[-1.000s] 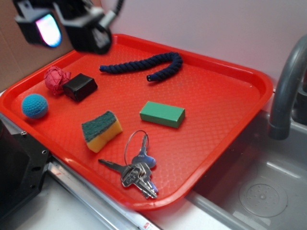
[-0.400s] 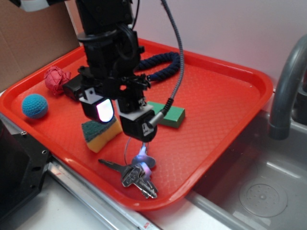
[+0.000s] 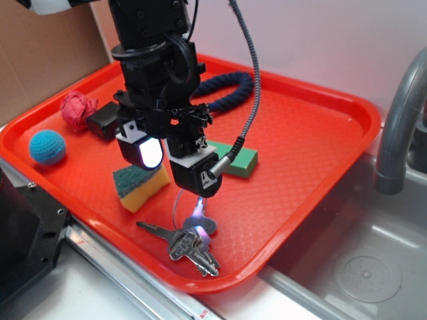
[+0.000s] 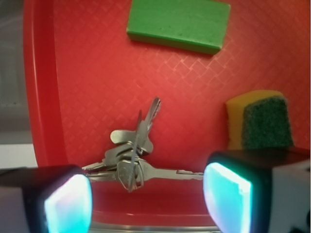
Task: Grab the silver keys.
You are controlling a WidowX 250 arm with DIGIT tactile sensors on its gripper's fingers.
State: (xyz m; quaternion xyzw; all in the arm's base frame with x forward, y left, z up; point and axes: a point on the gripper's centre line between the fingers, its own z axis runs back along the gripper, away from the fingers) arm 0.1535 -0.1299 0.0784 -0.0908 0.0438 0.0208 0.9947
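The silver keys [image 3: 191, 243] lie flat in a bunch on the red tray [image 3: 347, 113], close to its front rim, with their wire loop standing up toward the gripper. My gripper [image 3: 172, 167] hangs open a little above and behind them, beside the sponge. In the wrist view the keys [image 4: 130, 162] show between and beyond the two glowing fingertips, and the gripper [image 4: 148, 201] holds nothing. One long key points toward the right finger [image 4: 227, 196].
A yellow and green sponge [image 3: 137, 188] lies just left of the gripper, and a green block [image 3: 237, 161] lies behind it. A blue ball [image 3: 47, 147], a pink wad [image 3: 78, 110], a black box [image 3: 103, 122] and a navy rope [image 3: 227, 85] sit farther back. A grey faucet [image 3: 397, 127] stands at the right.
The arm has come down almost straight to just above the keys. Over the last half second it barely moved. The keys have not shifted.
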